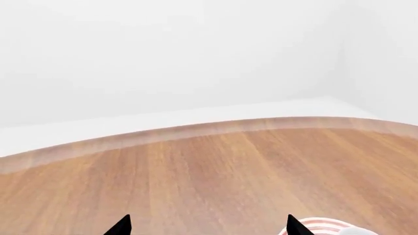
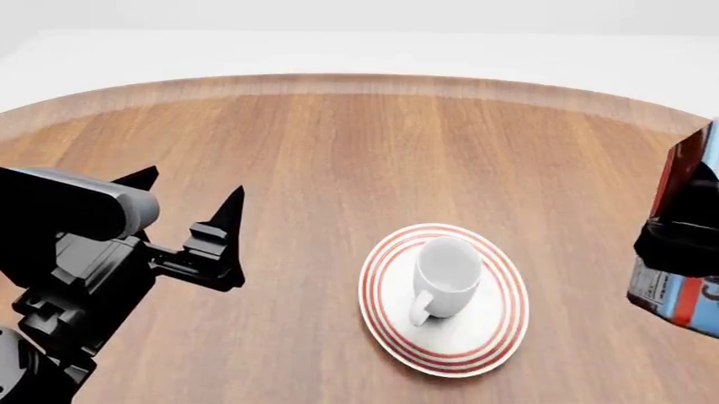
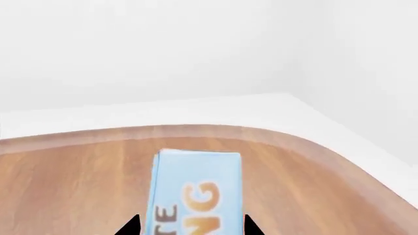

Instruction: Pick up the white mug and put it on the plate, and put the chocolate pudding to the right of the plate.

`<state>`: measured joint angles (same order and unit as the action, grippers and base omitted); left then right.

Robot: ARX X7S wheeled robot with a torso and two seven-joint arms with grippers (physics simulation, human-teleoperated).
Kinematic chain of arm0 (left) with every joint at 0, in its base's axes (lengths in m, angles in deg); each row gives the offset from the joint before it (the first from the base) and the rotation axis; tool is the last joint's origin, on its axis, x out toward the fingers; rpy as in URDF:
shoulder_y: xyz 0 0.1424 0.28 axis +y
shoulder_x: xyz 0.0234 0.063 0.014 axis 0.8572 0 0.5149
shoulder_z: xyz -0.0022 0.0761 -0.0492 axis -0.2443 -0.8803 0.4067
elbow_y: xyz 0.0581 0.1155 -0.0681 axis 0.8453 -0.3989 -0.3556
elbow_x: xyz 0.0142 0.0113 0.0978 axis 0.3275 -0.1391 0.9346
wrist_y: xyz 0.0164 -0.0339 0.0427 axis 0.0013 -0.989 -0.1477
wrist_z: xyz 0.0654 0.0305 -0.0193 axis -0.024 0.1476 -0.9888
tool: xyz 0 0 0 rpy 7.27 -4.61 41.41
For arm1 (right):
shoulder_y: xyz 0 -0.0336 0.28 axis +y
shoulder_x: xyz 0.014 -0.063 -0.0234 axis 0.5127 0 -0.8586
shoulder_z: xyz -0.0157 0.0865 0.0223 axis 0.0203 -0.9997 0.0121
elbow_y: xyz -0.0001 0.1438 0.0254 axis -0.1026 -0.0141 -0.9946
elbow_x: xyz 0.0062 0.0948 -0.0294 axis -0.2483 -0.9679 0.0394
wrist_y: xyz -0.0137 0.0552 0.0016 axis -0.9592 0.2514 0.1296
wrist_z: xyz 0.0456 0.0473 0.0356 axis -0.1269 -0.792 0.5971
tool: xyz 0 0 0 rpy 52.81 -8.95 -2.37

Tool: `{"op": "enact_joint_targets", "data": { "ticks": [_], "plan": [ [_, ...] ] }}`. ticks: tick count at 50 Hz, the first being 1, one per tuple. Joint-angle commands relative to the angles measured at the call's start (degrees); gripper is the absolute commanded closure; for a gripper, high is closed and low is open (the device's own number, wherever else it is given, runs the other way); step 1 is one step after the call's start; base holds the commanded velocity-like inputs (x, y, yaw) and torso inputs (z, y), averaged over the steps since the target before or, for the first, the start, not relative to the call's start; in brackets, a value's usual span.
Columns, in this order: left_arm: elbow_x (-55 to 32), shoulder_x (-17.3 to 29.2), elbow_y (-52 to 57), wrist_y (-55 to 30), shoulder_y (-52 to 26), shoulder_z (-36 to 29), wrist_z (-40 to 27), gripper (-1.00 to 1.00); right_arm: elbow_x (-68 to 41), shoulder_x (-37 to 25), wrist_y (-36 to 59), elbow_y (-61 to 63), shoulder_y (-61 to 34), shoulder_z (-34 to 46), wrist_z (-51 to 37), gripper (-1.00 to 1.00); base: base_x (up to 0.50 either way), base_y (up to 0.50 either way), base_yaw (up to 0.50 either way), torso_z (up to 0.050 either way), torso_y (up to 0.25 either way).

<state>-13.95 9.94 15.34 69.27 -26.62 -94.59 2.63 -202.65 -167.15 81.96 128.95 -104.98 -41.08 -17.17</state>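
At frame's right edge, right hand grips the half-cropped chocolate pudding; left hand gapes wide.

Glossy ceramic white mug, smooth wood-grain table — printed carton chocolate pudding

Round wooden table; plain white walls — pale floor.

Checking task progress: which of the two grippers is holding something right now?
The right gripper: its fingertips flank the chocolate pudding. The left gripper hangs open and empty, left of the plate.
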Motion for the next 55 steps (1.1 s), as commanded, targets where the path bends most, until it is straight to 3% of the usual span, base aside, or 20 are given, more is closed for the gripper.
{"op": "enact_joint_targets", "data": {
  "ticks": [1, 7, 9, 10, 12, 13, 21, 25, 27, 31, 38, 44, 55],
  "plan": [
    [1.4, -1.3, -0.3, 0.7, 0.6, 1.3, 1.6, -1.00, 13.6, 3.6, 12.1, -11.2, -11.0, -0.3, 12.6, 1.00, 0.00, 0.00, 0.00, 0.000, 0.000],
    [1.5, -1.6, -0.7, 0.8, 0.9, 1.2, 1.7, -1.00, 28.2, 8.6, 18.7, -18.1, -16.0, 4.8, 24.0, 1.00, 0.00, 0.00, 0.00, 0.000, 0.000],
    [1.5, -1.6, -0.8, 0.8, 0.9, 1.2, 1.7, -1.00, 28.3, 8.8, 18.7, -18.2, -16.1, 4.9, 24.1, 1.00, 0.00, 0.00, 0.00, 0.000, 0.000],
    [1.7, -1.5, -0.9, 1.0, 1.1, 1.2, 1.8, -1.00, 36.6, 9.7, 17.1, -18.3, -15.7, 6.4, 31.5, 1.00, 0.00, 0.00, 0.00, 0.000, 0.000],
    [1.6, -1.4, -0.8, 1.0, 1.1, 1.2, 1.8, -1.00, 38.9, 10.5, 16.6, -21.8, -15.4, 7.2, 34.6, 1.00, 0.00, 0.00, 0.00, 0.000, 0.000],
    [1.6, -1.4, -0.9, 1.0, 1.1, 1.2, 1.9, -1.00, 40.3, 10.6, 9.8, -23.2, -11.9, 4.3, 39.7, 1.00, 0.00, 0.00, 0.00, 0.000, 0.000],
    [1.4, -2.1, -1.4, 0.5, 1.1, 1.2, 1.9, -1.00, 56.1, 17.8, 18.5, -39.6, -25.3, 17.1, 57.3, 1.00, 0.00, 0.00, 0.00, 0.000, 0.000],
    [1.5, -2.5, -1.6, 0.3, 1.0, 1.1, 2.0, -1.00, 59.6, 20.5, 18.4, -46.6, -29.6, 20.8, 67.2, 1.00, 0.00, 0.00, 0.00, 0.000, 0.000],
    [1.5, -2.7, -1.7, 0.2, 1.1, 1.1, 2.1, -1.00, 61.4, 21.5, 19.5, -48.8, -30.9, 21.6, 66.1, 1.00, 0.00, 0.00, 0.00, 0.000, 0.000],
    [1.3, -3.1, -2.0, -0.4, 0.7, 1.0, 2.1, -1.00, 70.2, 26.2, 22.4, -60.8, -40.1, 29.8, 76.6, 1.00, 0.00, 0.00, 0.00, 0.000, 0.000],
    [1.3, -3.5, -2.2, -1.1, 0.5, 1.0, 2.1, -1.00, 73.7, 32.9, 25.8, -76.3, -48.4, 36.5, 89.5, 1.00, 0.00, 0.00, 0.00, 0.000, 0.000],
    [1.2, -3.5, -2.5, -1.3, 0.4, 1.0, 2.4, -1.00, 78.7, 32.3, 29.8, -76.7, -51.1, 46.8, 99.2, 1.00, 0.00, 0.00, 0.00, 0.000, 0.000],
    [1.6, -3.8, -2.8, -1.5, 0.9, 0.8, 2.5, -1.00, 79.1, 29.3, 31.6, -72.9, -50.0, 51.3, 104.5, 1.00, 0.00, 0.00, 0.00, 0.000, 0.000]
  ]
}}
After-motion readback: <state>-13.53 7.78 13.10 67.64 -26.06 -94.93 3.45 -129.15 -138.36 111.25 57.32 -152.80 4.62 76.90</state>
